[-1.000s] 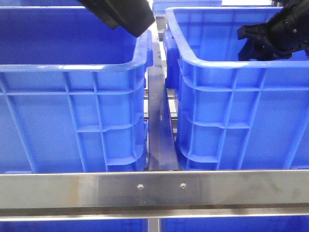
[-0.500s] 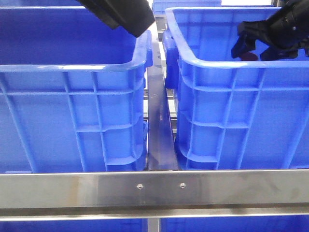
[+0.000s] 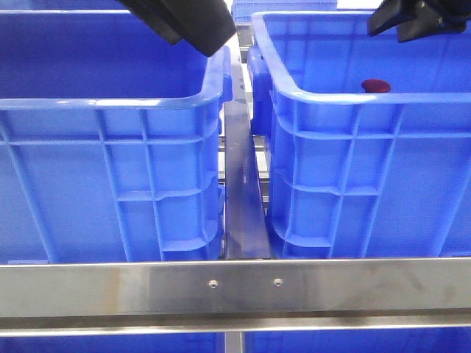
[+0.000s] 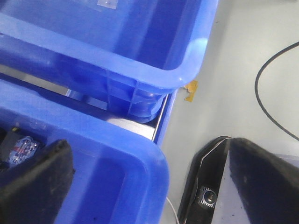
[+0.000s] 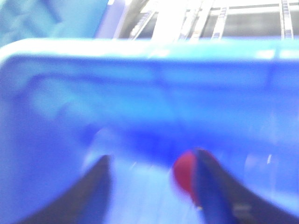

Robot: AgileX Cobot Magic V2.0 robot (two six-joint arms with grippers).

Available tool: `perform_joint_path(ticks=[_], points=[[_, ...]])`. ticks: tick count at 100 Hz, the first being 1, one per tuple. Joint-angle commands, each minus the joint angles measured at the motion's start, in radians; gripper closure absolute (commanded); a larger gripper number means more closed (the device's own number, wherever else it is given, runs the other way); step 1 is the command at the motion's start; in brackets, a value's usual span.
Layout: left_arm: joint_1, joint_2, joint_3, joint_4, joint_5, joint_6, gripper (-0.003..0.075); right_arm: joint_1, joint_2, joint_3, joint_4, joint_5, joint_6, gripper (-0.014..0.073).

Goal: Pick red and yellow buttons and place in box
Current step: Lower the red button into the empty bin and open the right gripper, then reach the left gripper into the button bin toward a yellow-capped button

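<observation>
The dark red button (image 3: 376,86) lies inside the right blue crate (image 3: 331,95), showing just over its near rim. My right gripper (image 3: 401,26) is open and empty, raised above the crate at the top right, clear of the button. The right wrist view is blurred: the open right gripper (image 5: 154,156) points into the crate, and the red button (image 5: 183,173) lies on the floor, partly behind one finger. My left gripper (image 3: 188,22) hangs over the left blue crate (image 3: 110,103); in its wrist view the left gripper (image 4: 148,142) is wide open and empty. The yellow button is out of view.
A steel rail (image 3: 235,287) crosses in front of both crates, and a steel bar (image 3: 241,184) runs between them. The left wrist view shows two crate corners, a small dark part (image 4: 21,147) in the nearer crate, a black cable (image 4: 266,100) and an orange scrap (image 4: 191,89) on the floor.
My right gripper opened and let go of the red button inside the right crate, then rose up and away from it. The left arm has not moved.
</observation>
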Motion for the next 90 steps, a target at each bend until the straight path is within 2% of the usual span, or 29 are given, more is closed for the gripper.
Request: perform_joint_path(ticks=[1,30,41,48,62,79,90], points=[[0.017,-0.038,-0.036,-0.032,-0.030,-0.043,0.0082,0.001,-0.094,0.008,0.030,0.015,-0.012,0.0262],[0.132,-0.060,-0.079,0.106,-0.011,-0.304,0.0082,0.001,-0.253,0.142,0.030,0.054,-0.012,0.0262],[0.194,-0.075,-0.079,0.174,-0.041,-0.526,0.0082,0.001,-0.305,0.178,0.030,0.064,-0.012,0.0262],[0.223,-0.078,-0.079,0.224,-0.043,-0.610,0.0082,0.001,-0.329,0.191,0.030,0.078,-0.012,0.0262],[0.251,-0.051,-0.079,0.316,-0.044,-0.699,0.0082,0.001,-0.341,0.192,0.032,0.142,-0.012,0.0262],[0.251,0.014,-0.079,0.576,-0.037,-0.840,0.0082,0.001,-0.338,0.192,0.034,0.201,-0.012,0.0262],[0.251,0.057,-0.079,0.603,-0.046,-0.840,0.0082,0.001,-0.338,0.192,0.035,0.179,-0.012,0.0262]])
